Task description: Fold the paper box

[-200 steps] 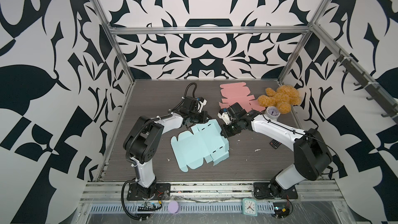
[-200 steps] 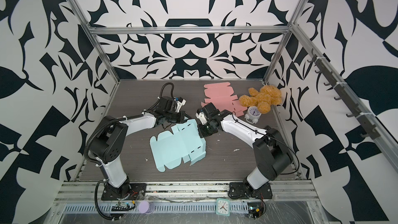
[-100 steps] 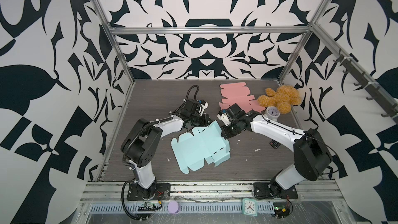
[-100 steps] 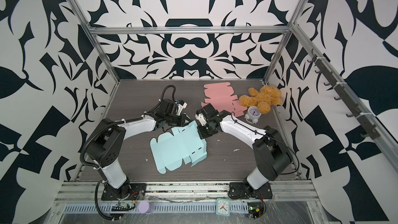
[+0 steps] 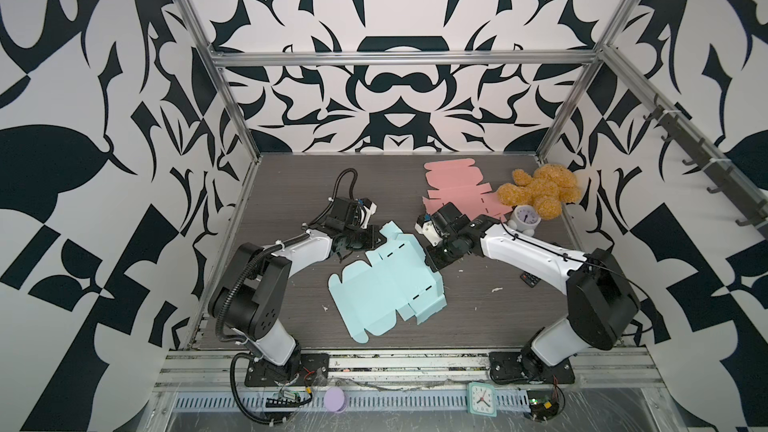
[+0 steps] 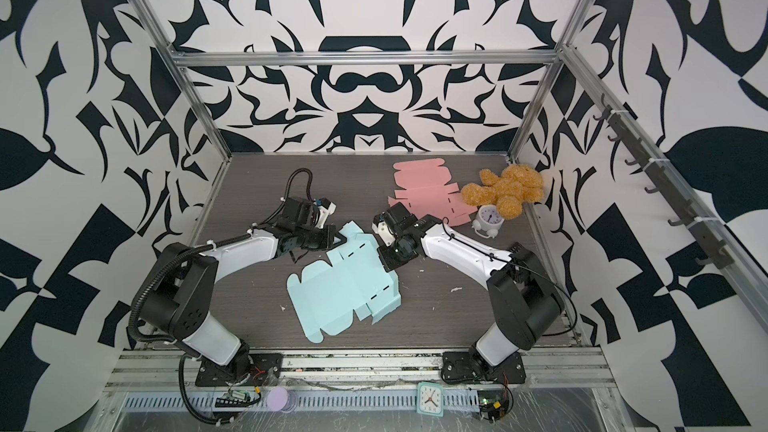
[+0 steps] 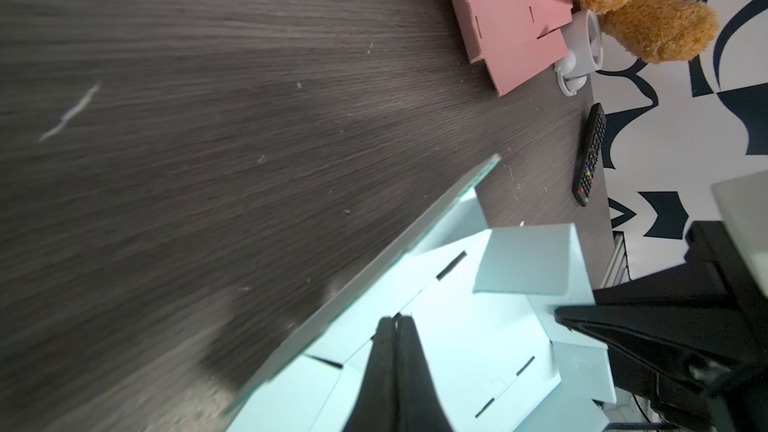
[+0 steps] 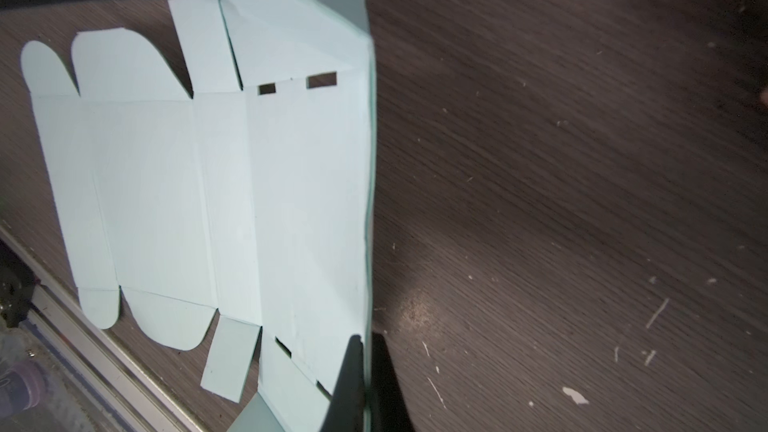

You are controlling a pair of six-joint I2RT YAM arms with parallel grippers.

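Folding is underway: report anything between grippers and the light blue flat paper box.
Nothing visible: the right gripper pinches the raised edge of the light blue flat paper box; the left gripper, shut, meets its corner.

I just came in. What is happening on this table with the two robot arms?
The two arms are folding a light blue paper box blank on the dark table. The right gripper has its fingers shut on the blank's far edge, and the left gripper, also shut, moves along the same far side near its corner. That far panel is raised off the table; the rest lies flat. A pink blank lies untouched at the back.
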